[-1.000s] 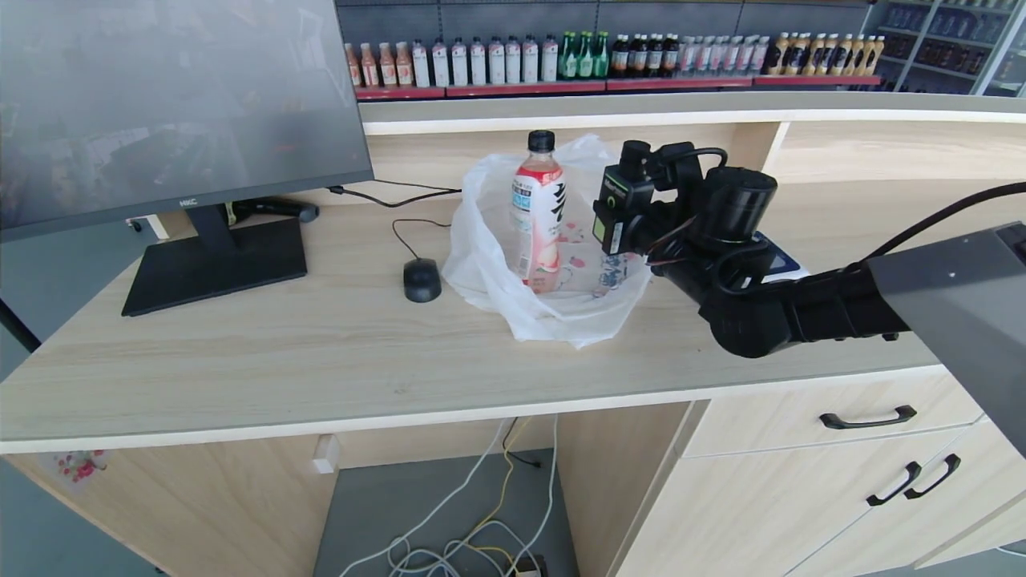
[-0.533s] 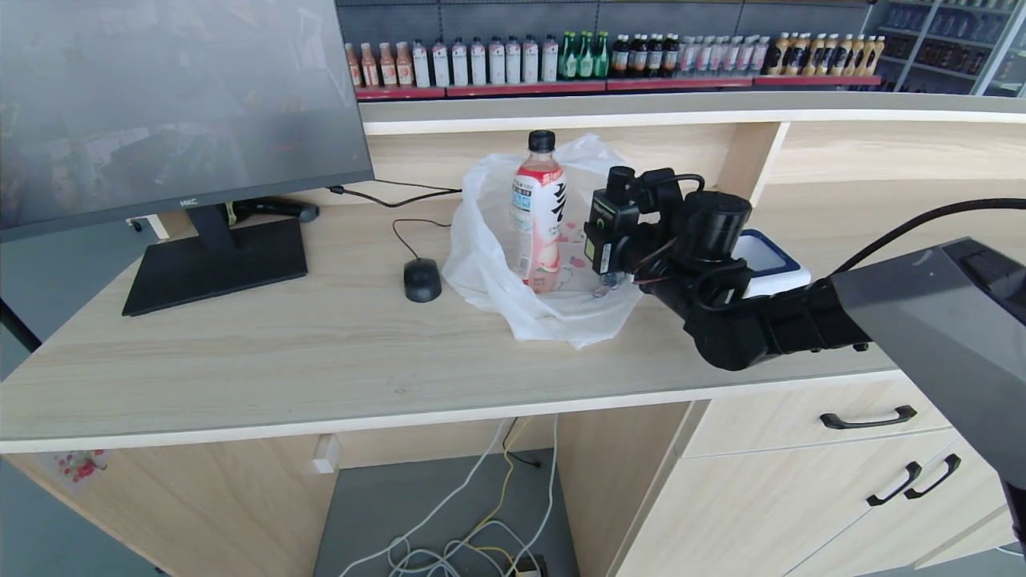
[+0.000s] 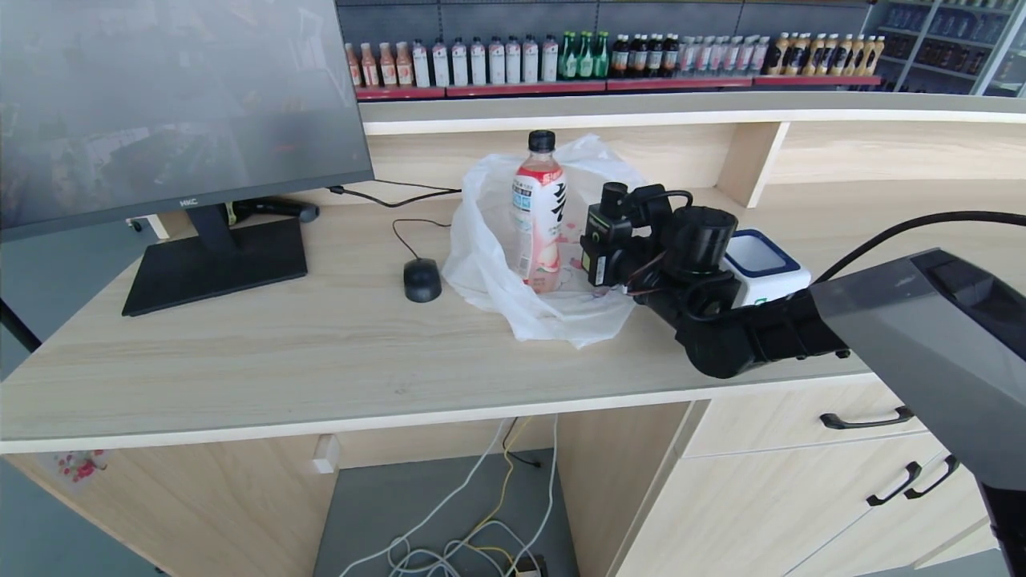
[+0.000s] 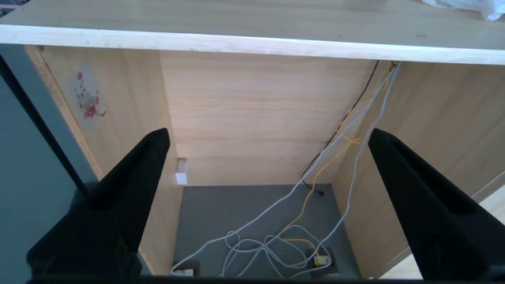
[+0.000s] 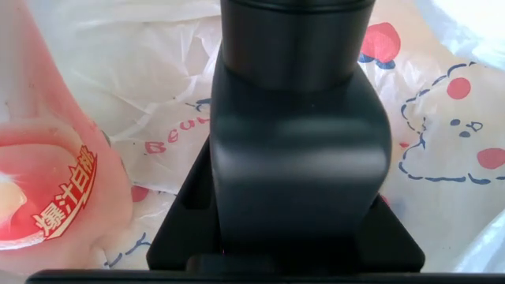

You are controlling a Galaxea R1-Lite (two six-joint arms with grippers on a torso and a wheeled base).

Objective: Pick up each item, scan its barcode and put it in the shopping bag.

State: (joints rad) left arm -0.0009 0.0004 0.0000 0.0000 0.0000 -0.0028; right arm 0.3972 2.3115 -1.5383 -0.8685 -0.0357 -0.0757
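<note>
Right hand (image 3: 603,271) moved down-left at shopping bag (image 3: 481,264) | grip: cannot tell | left hand (image 4: 268,140) spread open | pink-labelled bottle (image 3: 537,216) upright inside

Bottle (image 3: 537,216): clear plastic, pink drink, black cap, white-and-pink label. Stands upright inside the shopping bag (image 3: 481,264), toward the bag's left side, its base on the bag floor.

Shopping bag: thin white translucent plastic, crumpled, mouth open upward. Rests on the worktop (image 3: 280,344) near its middle. Small red and blue cartoon prints on the inner wall.

Scanner (image 3: 765,264): white box with a dark blue rim round its top, on the worktop just right of the bag, partly hidden.
</note>
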